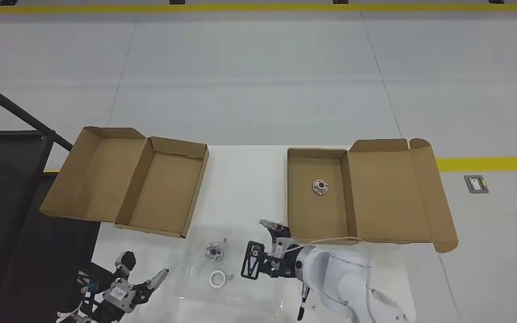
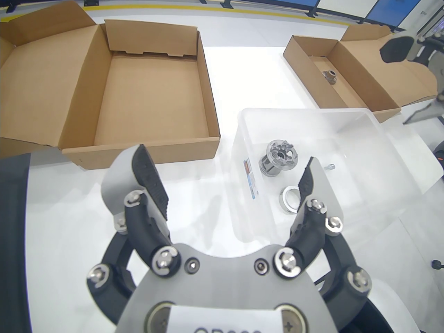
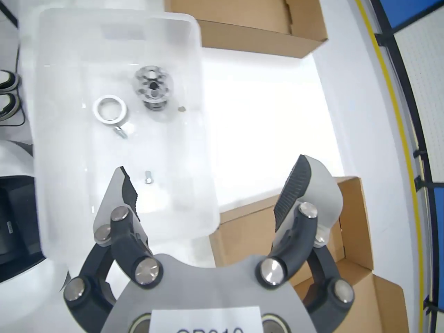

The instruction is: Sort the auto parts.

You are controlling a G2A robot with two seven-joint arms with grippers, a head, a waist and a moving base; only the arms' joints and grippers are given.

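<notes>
A clear plastic bin (image 2: pixel 305 110) stands at the table's front middle. In it lie a toothed metal hub (image 2: pixel 278 158) (image 3: pixel 151 85) (image 1: pixel 215 251), a metal ring (image 2: pixel 290 199) (image 3: pixel 110 110) (image 1: pixel 217 279) and a few small bolts (image 3: pixel 148 177). One metal part (image 1: pixel 319 187) (image 2: pixel 330 77) lies in the right cardboard box (image 1: pixel 319 198). The left cardboard box (image 1: pixel 161 194) has nothing in it. My right gripper (image 3: pixel 212 165) (image 1: pixel 262 246) hangs open over the bin's side nearest the right box. Off the bin's other side, my left gripper (image 2: pixel 225 157) (image 1: pixel 133 283) stands open, holding nothing.
Both boxes have their lids folded out flat, one (image 1: pixel 93 169) to the far left and one (image 1: pixel 400 194) to the far right. A black frame (image 1: pixel 24 129) stands off the table's left edge. Bare white tabletop (image 1: pixel 246 174) lies between the boxes.
</notes>
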